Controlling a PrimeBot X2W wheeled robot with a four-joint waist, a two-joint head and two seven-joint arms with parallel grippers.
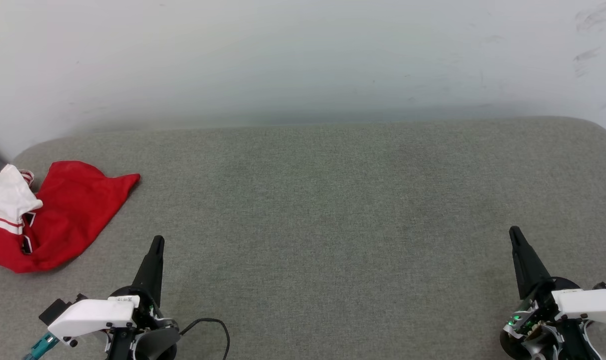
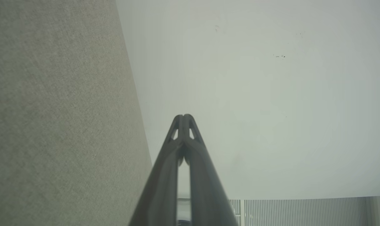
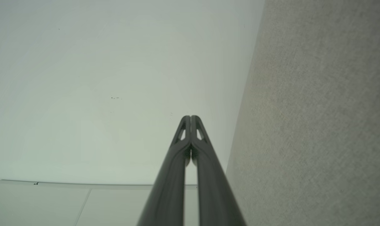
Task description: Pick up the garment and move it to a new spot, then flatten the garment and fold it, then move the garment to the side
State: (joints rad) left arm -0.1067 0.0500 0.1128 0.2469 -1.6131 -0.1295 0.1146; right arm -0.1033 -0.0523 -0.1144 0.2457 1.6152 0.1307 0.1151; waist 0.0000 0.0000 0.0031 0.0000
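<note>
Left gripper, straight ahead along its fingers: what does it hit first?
Probably the pale wall; the left gripper points over the grey fabric surface toward it, and the garment lies off to its left.

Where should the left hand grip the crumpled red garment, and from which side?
Likely the pointed red corner of the garment: it juts free of the bunched folds, nearest the left hand. Approach from the surface's middle, opening the shut hand first.
</note>
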